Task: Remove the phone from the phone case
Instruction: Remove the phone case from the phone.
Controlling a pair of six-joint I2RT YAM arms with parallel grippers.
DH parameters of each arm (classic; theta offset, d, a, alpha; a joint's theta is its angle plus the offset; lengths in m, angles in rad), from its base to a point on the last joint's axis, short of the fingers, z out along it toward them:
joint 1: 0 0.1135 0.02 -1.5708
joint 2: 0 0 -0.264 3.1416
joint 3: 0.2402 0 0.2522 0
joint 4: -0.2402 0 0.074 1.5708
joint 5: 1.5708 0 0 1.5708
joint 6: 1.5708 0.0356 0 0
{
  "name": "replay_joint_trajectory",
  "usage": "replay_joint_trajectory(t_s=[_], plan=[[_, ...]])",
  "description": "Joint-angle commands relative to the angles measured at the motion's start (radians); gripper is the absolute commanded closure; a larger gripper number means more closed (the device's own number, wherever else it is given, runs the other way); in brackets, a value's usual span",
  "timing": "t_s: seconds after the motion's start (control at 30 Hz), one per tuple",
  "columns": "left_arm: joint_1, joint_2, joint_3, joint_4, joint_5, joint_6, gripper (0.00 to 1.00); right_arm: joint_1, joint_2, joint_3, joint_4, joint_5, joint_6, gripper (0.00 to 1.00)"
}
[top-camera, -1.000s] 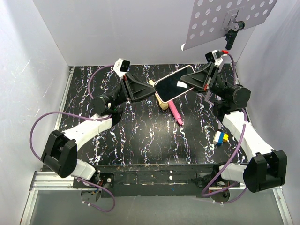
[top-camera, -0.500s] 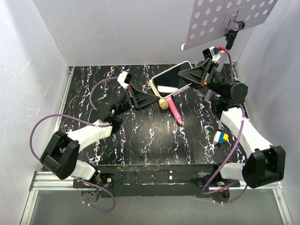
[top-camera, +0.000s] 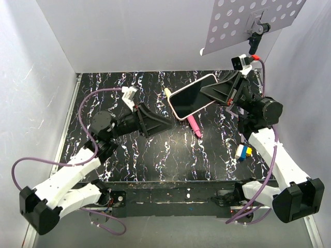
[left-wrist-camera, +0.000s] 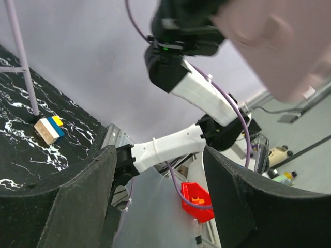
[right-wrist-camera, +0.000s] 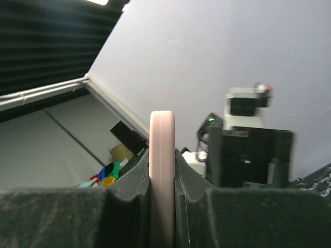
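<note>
My right gripper point(top-camera: 209, 92) holds the phone point(top-camera: 191, 97) above the back of the table, dark screen up. The phone sits inside the salmon-pink phone case point(top-camera: 174, 109), whose rim frames the screen. In the right wrist view the case's pink edge point(right-wrist-camera: 162, 170) stands upright, pinched between both pads of the right gripper point(right-wrist-camera: 162, 155). My left gripper point(top-camera: 166, 124) is open with nothing in it, lower and to the left of the phone and clear of it. In the left wrist view the left gripper point(left-wrist-camera: 159, 155) has a wide gap between its fingers, and the case's pink back point(left-wrist-camera: 279, 41) shows blurred at upper right.
A pink marker-like stick point(top-camera: 194, 125) lies on the black marbled table point(top-camera: 155, 155) below the held phone. A pale wooden piece point(top-camera: 167, 92) shows behind the phone's left end. A small coloured block point(top-camera: 242, 151) sits by the right arm. A perforated plate point(top-camera: 248, 23) hangs at back right.
The left gripper let go of the phone's left end, opened, and moved down. The right gripper kept its grip and shifted the phone slightly.
</note>
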State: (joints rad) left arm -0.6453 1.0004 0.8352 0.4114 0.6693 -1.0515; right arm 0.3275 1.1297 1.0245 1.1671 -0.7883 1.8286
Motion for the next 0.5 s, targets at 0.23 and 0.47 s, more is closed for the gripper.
replay_joint_trajectory(t_s=[0.23, 0.47], plan=[[-0.068, -0.138, -0.133, 0.076, -0.178, 0.070, 0.37, 0.021, -0.031, -0.049, -0.328, 0.144, -0.253, 0.99], [-0.068, -0.095, -0.082, 0.114, -0.301, -0.034, 0.44, 0.045, -0.090, -0.083, -0.430, 0.159, -0.349, 0.99]])
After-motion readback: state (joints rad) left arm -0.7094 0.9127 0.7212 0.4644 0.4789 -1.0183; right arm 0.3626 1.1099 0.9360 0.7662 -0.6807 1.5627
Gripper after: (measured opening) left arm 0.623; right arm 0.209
